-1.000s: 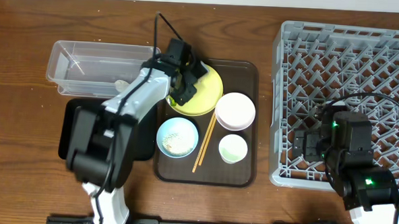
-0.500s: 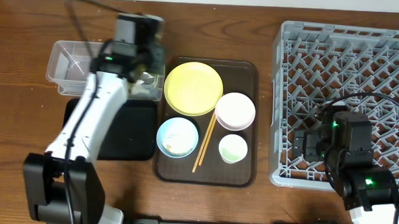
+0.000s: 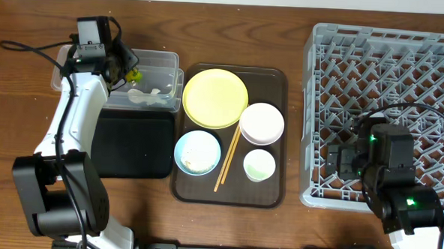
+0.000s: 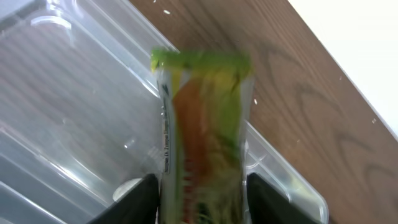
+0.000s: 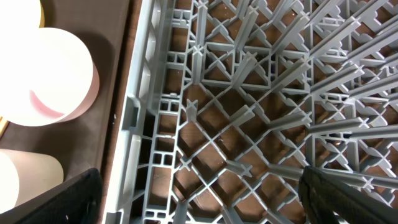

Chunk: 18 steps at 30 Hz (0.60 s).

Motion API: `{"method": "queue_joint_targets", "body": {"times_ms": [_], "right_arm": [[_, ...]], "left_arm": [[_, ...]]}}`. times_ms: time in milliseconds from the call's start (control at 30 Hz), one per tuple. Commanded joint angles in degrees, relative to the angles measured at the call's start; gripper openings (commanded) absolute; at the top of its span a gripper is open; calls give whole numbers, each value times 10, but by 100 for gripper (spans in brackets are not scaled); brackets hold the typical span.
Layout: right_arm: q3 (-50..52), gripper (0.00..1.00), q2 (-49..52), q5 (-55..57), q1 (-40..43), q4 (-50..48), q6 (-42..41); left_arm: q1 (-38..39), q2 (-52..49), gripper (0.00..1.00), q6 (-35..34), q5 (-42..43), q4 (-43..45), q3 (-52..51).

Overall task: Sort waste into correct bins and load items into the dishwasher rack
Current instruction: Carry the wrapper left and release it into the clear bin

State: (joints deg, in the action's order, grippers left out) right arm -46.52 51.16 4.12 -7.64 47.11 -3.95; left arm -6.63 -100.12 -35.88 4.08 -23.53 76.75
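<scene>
My left gripper [image 3: 128, 70] is opening and letting go of the green-and-orange snack wrapper [image 3: 136, 75] over the clear tub [image 3: 80, 96]. In the left wrist view the wrapper [image 4: 202, 124] drops blurred between my fingers [image 4: 202, 202] above the tub's far rim [image 4: 280, 165]. White tissue [image 3: 149, 97] lies in the tub. The black tray [image 3: 131, 147] sits in front of it. The yellow plate [image 3: 215, 99], white bowl [image 3: 262, 122], light blue bowl [image 3: 197, 153] with whitish scraps, green cup [image 3: 259, 166] and chopsticks [image 3: 228, 158] are on the brown serving tray. My right gripper [image 5: 202, 205] is open and empty over the grey rack's [image 3: 389, 87] left edge.
The brown serving tray [image 3: 278, 86] lies between the bins and the rack. The right wrist view shows the rack wall [image 5: 134, 124], the white bowl [image 5: 50, 74] and the cup [image 5: 25, 180]. The left arm reaches along the table's left side.
My left arm has swung left from over the yellow plate to over the clear tub, carrying the wrapper. The right arm has not moved.
</scene>
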Motion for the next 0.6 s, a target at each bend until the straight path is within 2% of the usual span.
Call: {"method": "queue_joint_targets", "body": {"times_ms": [0,33,100,133,333,433,567], "right_arm": [[-13,99,-2,3,6,1,-7],[-13,99,-2,3,6,1,-7],[-13,99,-2,3,6,1,-7],[-13,99,-2,3,6,1,-7],[-13,99,-2,3,6,0,-7],[-13,99,-2,3,6,-1,-7],[-13,99,-2,-4,6,-17,-7]], "left_arm": [[0,-1,52,-25,-4,2,0],[0,-1,58,-21,0,1,0],[0,3,79,10,10,0,0],[0,7,81,28,13,0,0],[7,56,86,66,15,-26,0],[25,90,89,71,14,-72,0],[76,109,89,116,15,-159,0]]}}
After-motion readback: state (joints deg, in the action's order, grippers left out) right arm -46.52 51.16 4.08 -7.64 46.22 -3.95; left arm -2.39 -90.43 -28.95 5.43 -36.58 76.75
